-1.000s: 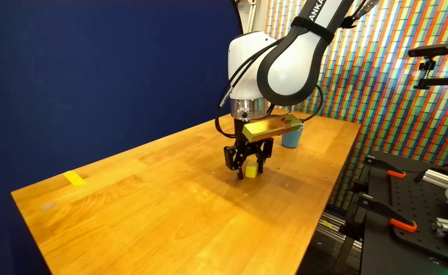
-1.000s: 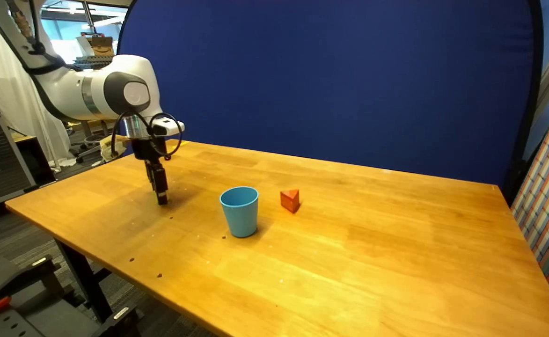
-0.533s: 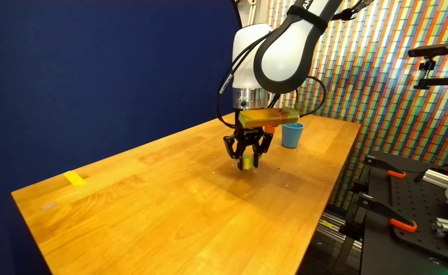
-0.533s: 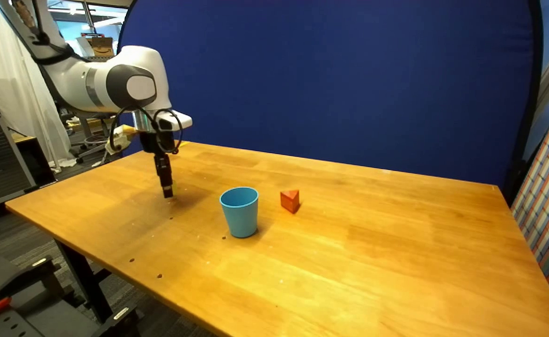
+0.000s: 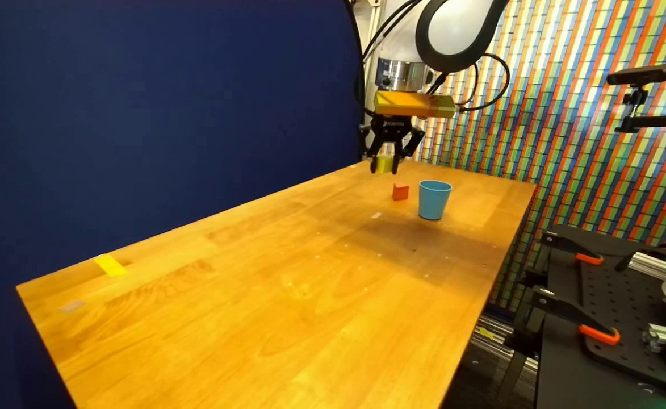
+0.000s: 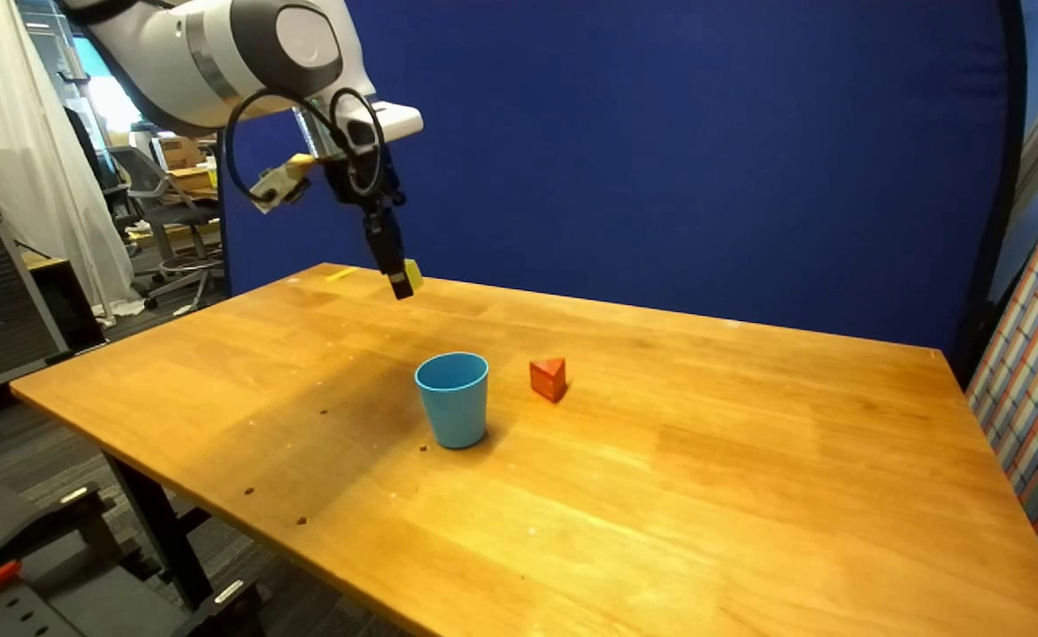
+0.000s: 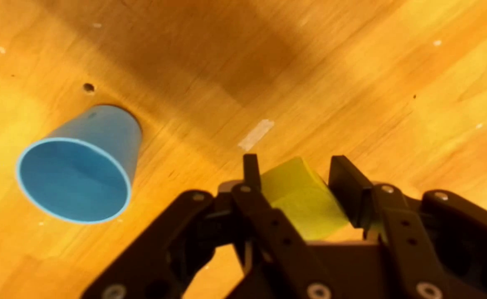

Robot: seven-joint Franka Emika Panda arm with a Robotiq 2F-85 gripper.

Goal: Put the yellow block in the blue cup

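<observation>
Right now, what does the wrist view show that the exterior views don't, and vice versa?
Wrist view only: a look deep into the blue cup, with nothing visible inside, though its floor is unclear.

Both exterior views only: the red block near the blue cup, the yellow strip on the table, and the white arm.

Shared by all: the gripper holding the yellow block, and the blue cup on the table.
</observation>
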